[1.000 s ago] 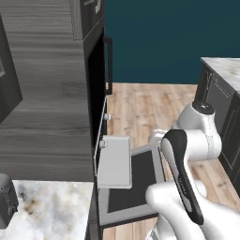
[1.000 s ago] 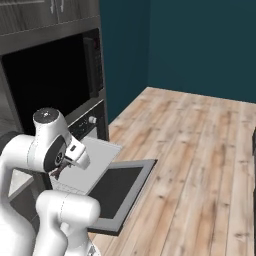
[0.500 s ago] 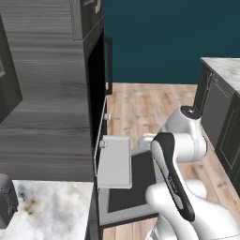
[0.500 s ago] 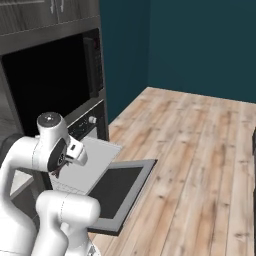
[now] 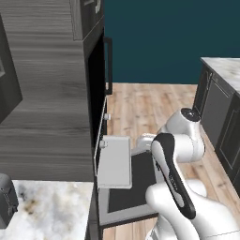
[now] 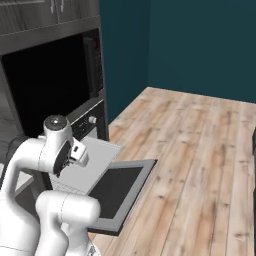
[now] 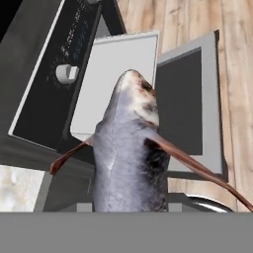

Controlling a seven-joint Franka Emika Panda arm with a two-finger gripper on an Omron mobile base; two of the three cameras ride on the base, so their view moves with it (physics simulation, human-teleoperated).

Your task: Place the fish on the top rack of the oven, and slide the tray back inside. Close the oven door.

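In the hand view the fish point(image 7: 129, 153) is filling the near foreground, its grey, silvery body running up from the bottom edge with the head pointing away and 2 thin brown fins spreading to either side. The claw is clamping the fish. Just beyond the fish's head the tray point(image 7: 116, 84) is lying pulled out of the oven point(image 5: 96, 89), a plain light grey sheet that is bare of anything. In the left base view the tray point(image 5: 115, 161) is jutting out over the oven door point(image 5: 126, 199), which is hanging fully open and flat, dark glass facing up. The white arm is bending over the door's right side, near the tray. In the right base view the tray point(image 6: 85, 167) is sitting left of the door point(image 6: 117, 192), under the black front of the microwave point(image 6: 50, 85). Farther off, the wooden floor point(image 6: 200, 145) is stretching toward a teal wall point(image 6: 200, 45).
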